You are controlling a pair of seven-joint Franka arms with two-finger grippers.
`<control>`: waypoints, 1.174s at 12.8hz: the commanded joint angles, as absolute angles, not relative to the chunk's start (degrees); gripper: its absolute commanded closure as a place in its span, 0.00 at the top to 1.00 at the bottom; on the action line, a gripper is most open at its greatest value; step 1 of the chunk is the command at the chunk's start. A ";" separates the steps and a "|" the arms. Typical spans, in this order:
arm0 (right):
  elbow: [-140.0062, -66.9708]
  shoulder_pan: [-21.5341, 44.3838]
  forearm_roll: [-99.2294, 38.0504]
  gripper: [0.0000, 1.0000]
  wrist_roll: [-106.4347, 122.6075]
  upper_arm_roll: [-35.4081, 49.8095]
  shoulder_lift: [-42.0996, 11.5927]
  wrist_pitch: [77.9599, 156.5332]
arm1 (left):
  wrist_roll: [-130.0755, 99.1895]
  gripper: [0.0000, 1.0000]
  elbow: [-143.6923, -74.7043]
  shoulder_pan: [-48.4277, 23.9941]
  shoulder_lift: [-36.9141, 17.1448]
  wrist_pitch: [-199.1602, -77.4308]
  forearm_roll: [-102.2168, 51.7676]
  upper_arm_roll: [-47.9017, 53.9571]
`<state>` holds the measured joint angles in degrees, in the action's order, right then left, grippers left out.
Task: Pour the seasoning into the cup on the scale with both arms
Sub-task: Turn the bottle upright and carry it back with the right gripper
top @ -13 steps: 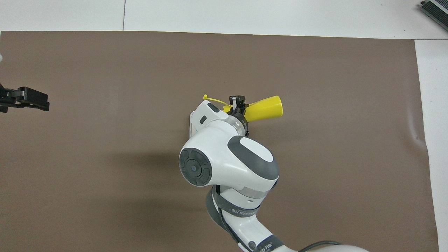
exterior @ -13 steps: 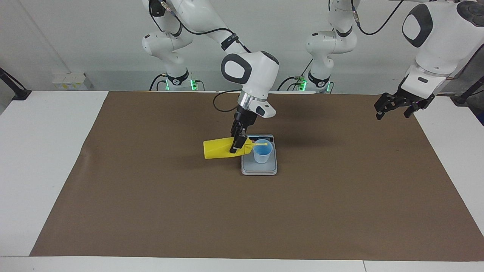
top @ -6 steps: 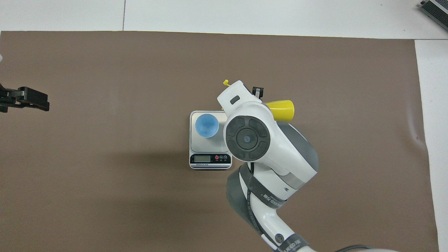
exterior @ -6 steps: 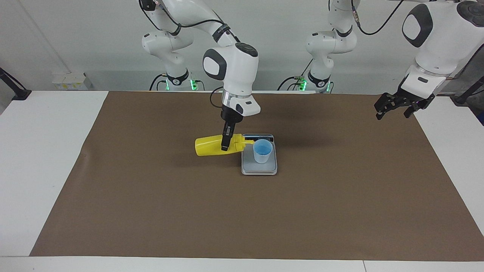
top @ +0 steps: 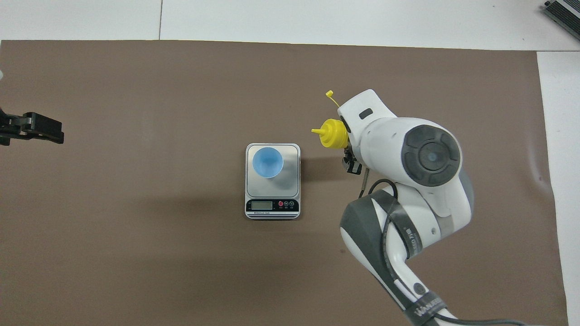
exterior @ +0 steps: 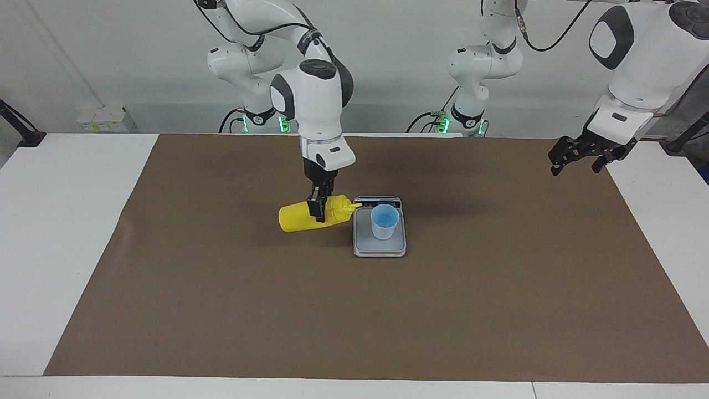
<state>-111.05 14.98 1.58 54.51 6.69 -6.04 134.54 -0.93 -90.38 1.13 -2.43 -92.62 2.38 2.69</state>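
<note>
The yellow seasoning bottle [exterior: 296, 217] is held almost level over the mat, beside the scale toward the right arm's end. Its nozzle points at the scale and stops short of the cup. My right gripper [exterior: 317, 209] is shut on the bottle near its shoulder. In the overhead view only the bottle's cap end [top: 333, 133] and the tethered cap show; the right arm hides the rest. The light-blue cup [exterior: 384, 221] [top: 267, 162] stands upright on the silver scale [exterior: 365, 244] [top: 290, 181]. My left gripper [exterior: 576, 156] [top: 31, 129] waits, open and empty, over the mat's edge at the left arm's end.
A brown mat [exterior: 221, 299] covers most of the white table [exterior: 55, 233]. A white outlet box [exterior: 102, 119] sits at the wall by the right arm's end. A dark device [top: 562, 11] lies at the table corner farthest from the robots.
My right arm has swung the bottle away from the cup toward its own end of the table. The nozzle is no longer over the cup. The left arm has not moved.
</note>
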 commanded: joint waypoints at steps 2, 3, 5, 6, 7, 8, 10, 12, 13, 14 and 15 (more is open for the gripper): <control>-118.03 9.15 -18.74 0.27 72.28 7.12 0.34 137.99 | -0.35 1.00 -90.70 1.23 -1.67 -91.93 1.67 2.37; -118.91 6.88 -24.55 0.27 78.69 7.12 0.79 138.25 | -0.35 1.00 -90.70 1.23 -1.67 -91.93 1.67 2.37; -120.31 4.32 -33.09 0.27 88.02 7.12 1.49 138.25 | -0.35 1.00 -90.70 1.23 -1.67 -91.93 1.67 2.37; -121.63 3.00 -38.53 0.27 92.42 7.12 2.19 138.25 | -0.35 1.00 -90.70 1.23 -1.67 -91.93 1.67 2.37; -122.86 1.86 -43.54 0.27 97.25 7.03 2.89 138.25 | -0.35 1.00 -90.70 1.23 -1.67 -91.93 1.67 2.37; -124.09 -0.07 -48.03 0.27 102.34 7.03 3.34 137.90 | -0.35 1.00 -90.70 1.23 -1.67 -91.93 1.67 2.37; -126.90 -3.85 -59.00 0.27 112.62 7.03 3.43 135.98 | -0.35 1.00 -90.70 1.23 -1.67 -91.93 1.67 2.37; -128.93 -7.36 -66.60 0.27 121.95 6.94 2.99 132.82 | -0.35 1.00 -90.70 1.23 -1.67 -91.93 1.67 2.37; -129.11 -9.56 -66.97 0.27 124.17 7.03 2.55 130.11 | -0.35 1.00 -90.70 1.23 -1.67 -91.93 1.67 2.37; -129.20 -12.63 -67.58 0.27 125.93 7.03 1.77 126.60 | -0.35 1.00 -90.70 1.23 -1.67 -91.93 1.67 2.37; -129.29 -15.79 -69.33 0.27 128.12 7.03 0.45 122.73 | -0.35 1.00 -90.70 1.23 -1.67 -91.93 1.67 2.37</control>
<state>-128.74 -10.68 -65.90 123.87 6.35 0.87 128.15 -0.93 -90.38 1.13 -2.43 -92.62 2.38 2.69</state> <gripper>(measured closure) 0.581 0.000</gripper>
